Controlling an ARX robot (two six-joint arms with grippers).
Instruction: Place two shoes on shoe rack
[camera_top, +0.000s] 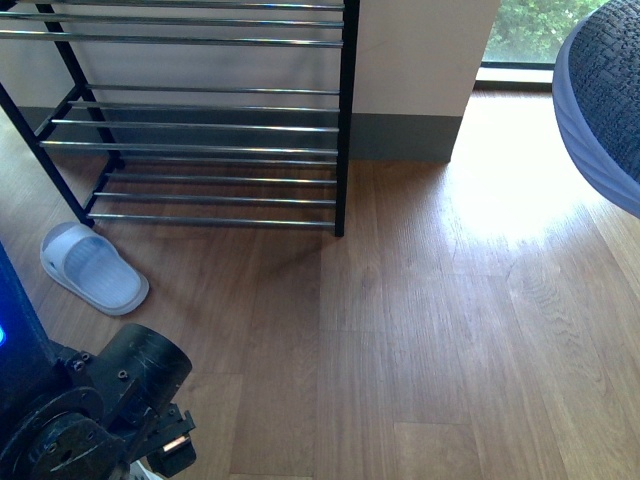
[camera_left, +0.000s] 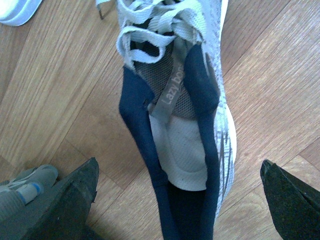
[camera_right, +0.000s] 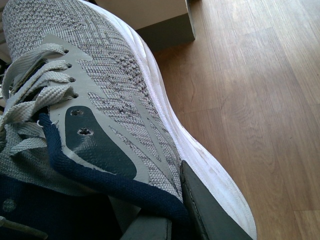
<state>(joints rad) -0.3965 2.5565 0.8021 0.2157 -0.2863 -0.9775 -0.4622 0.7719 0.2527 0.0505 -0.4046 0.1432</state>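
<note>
Presently only one pickup is in hand and neither shoe is racked. The right gripper (camera_right: 170, 220) is clamped on the collar of the raised sneaker (camera_right: 115, 100), held aloft well right of the shoe rack (camera_top: 200, 125). The left gripper (camera_left: 177, 180) has its fingers (camera_left: 70, 200) apart, straddling the heel of the second sneaker (camera_left: 185, 140) on the floor (camera_left: 270, 100). Next move, in my judgement: close on that heel, then carry both to a rod shelf. A slide sandal (camera_top: 95, 268) lies near the rack's foot.
</note>
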